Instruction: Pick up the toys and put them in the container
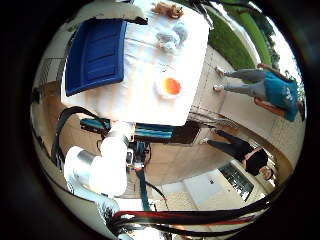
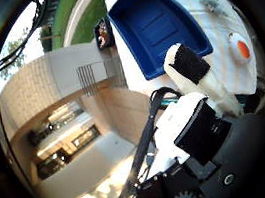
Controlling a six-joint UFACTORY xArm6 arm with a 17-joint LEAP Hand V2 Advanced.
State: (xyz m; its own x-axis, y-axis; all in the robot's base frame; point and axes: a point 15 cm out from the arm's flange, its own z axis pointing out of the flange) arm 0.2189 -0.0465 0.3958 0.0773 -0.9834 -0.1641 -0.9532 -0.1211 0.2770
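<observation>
A blue container (image 1: 95, 52) lies on a table under a white cloth (image 1: 130, 95). On the cloth beside it are an orange and white round toy (image 1: 171, 87), a grey-blue plush toy (image 1: 170, 40) and a brown toy (image 1: 168, 11) at the far end. My hand (image 1: 100, 165) is off the near edge of the table, well away from the toys, with its white fingers (image 2: 191, 69) relaxed and nothing between them. The right thumb side palm view also shows the container (image 2: 156, 24) and the orange toy (image 2: 240, 48) past the fingers.
The table stands outdoors on a paved floor (image 1: 190, 150). A building with a railing (image 2: 70, 89) and a strip of grass (image 1: 235, 40) lie beyond. The cloth hangs over the table's near edge (image 1: 120, 115).
</observation>
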